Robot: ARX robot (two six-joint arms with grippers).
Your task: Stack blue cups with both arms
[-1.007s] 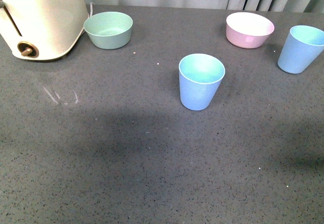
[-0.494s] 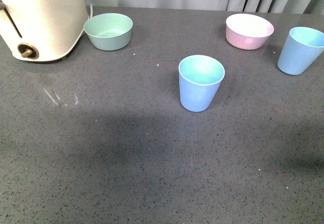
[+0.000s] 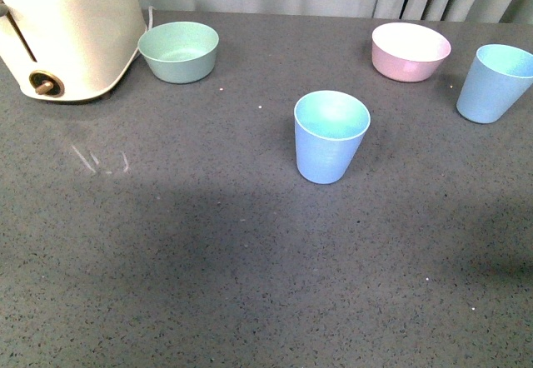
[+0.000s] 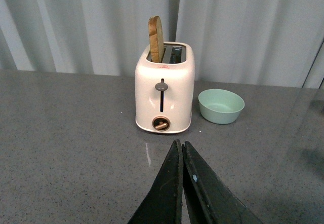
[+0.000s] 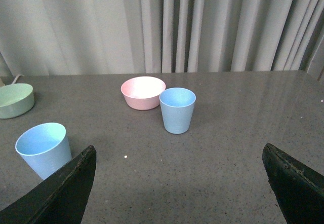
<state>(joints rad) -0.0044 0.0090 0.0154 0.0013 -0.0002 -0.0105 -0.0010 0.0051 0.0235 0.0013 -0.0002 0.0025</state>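
On the grey countertop [image 3: 208,260], both cups stand upright, mouths up, well apart, not yet stacked. Middle blue cup [image 3: 331,135] stands alone near the centre. Far-right blue cup [image 3: 495,82] stands near the pink bowl [image 3: 410,50]; the right wrist view shows cup and bowl just beside each other, touching or nearly so, cannot tell which. Green bowl [image 3: 178,50] sits beside the white toaster [image 3: 67,27] at the far left. No arm shows in the front view.

Right gripper [image 5: 178,150]: jaws spread wide, nothing between them. Far-right blue cup [image 5: 177,110] lies straight ahead of that gap, centred on it, long axis vertical. Middle blue cup [image 5: 44,149] stands off to one side, close by one finger [image 5: 66,188]. Judgement: the right arm is the nearer one to the far-right cup and is already lined up; a straight advance would bring the jaws around its wall, minding the pink bowl [image 5: 143,92] beside it.

Left gripper [image 4: 181,145]: jaws pressed together, holding nothing. It faces the toaster [image 4: 164,95], with a brown slice [image 4: 156,39] standing in its slot, and the green bowl [image 4: 221,106]. Neither cup appears in the left wrist view. Judgement: this arm must swing toward its right and part its jaws before it can take the middle cup.
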